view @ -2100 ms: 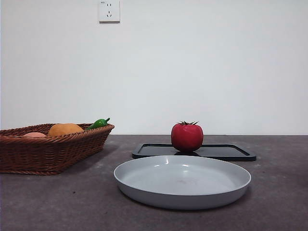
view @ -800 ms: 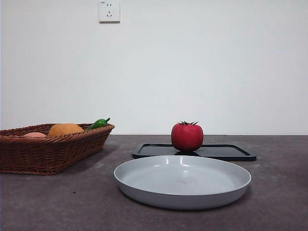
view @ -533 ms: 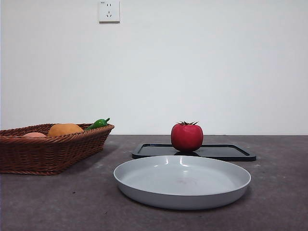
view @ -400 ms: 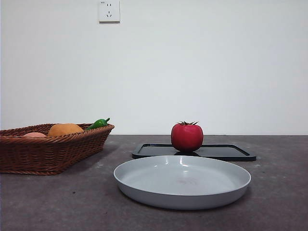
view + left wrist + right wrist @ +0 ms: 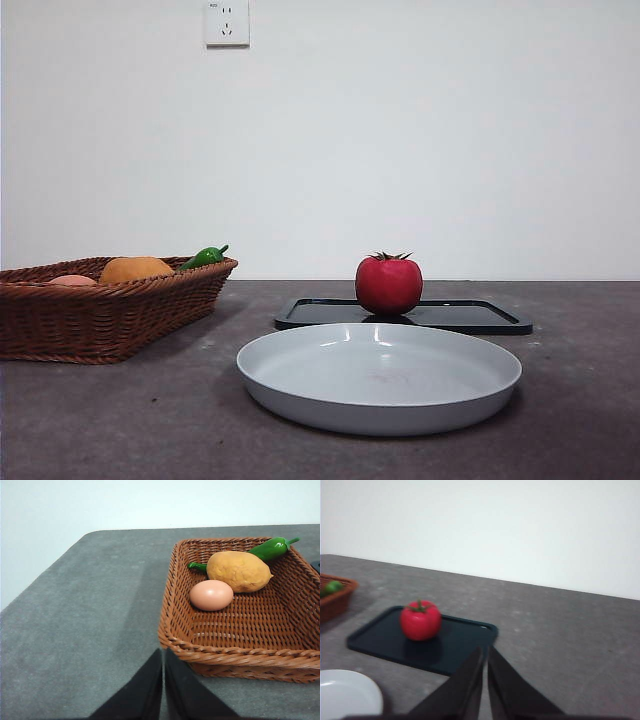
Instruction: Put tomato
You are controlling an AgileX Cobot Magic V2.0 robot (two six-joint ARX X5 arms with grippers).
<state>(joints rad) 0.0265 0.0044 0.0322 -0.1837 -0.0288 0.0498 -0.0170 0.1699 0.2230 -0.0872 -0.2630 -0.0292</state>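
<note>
The red tomato (image 5: 389,284) with a green stem crown stands upright on a black tray (image 5: 470,317) behind a grey plate (image 5: 379,377). In the right wrist view the tomato (image 5: 420,620) sits on the tray (image 5: 380,639), well ahead of my right gripper (image 5: 484,655), which is shut and empty. My left gripper (image 5: 163,657) is shut and empty, just in front of the wicker basket (image 5: 240,655). Neither gripper shows in the front view.
The wicker basket (image 5: 60,320) at the left holds a yellow-brown potato (image 5: 239,571), a pale pink egg (image 5: 211,595) and a green pepper (image 5: 270,549). A corner of the grey plate (image 5: 345,695) shows in the right wrist view. A wall socket (image 5: 227,22) is on the back wall.
</note>
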